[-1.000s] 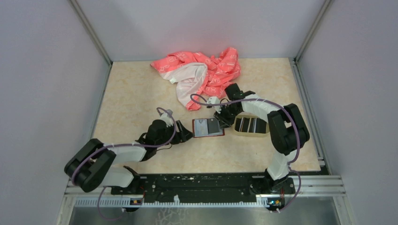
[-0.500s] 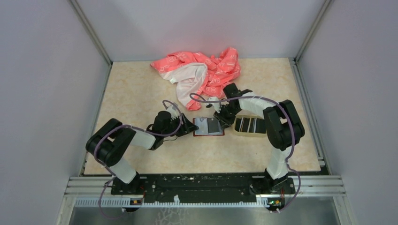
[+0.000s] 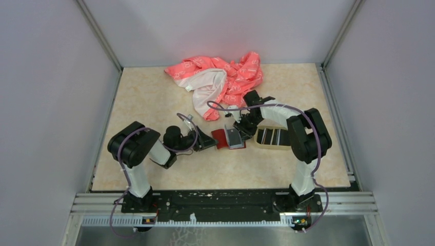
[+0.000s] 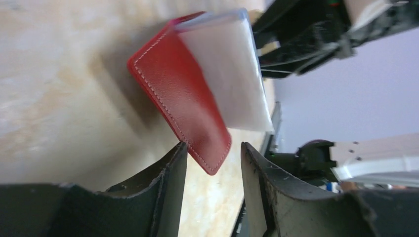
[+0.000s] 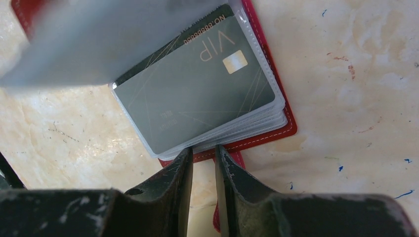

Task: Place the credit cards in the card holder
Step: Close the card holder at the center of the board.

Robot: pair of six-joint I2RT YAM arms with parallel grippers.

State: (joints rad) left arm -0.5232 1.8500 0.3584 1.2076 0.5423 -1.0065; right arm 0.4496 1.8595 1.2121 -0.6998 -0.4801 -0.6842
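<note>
The card holder (image 3: 229, 137) sits mid-frame on the bench, its left cover raised. The left gripper (image 4: 213, 148) has its jaws half-open astride the cover's corner. The right gripper (image 5: 203, 153) has its jaws nearly closed, pinching the red edge. The left jaws should close squarely before folding.

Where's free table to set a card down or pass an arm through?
Free: far left of the table, between wall and cloth; near strip between card holder and base rail; far right corner beyond the tray. Crowded: the middle, where left gripper and right gripper meet at the card holder, tray alongside.
</note>
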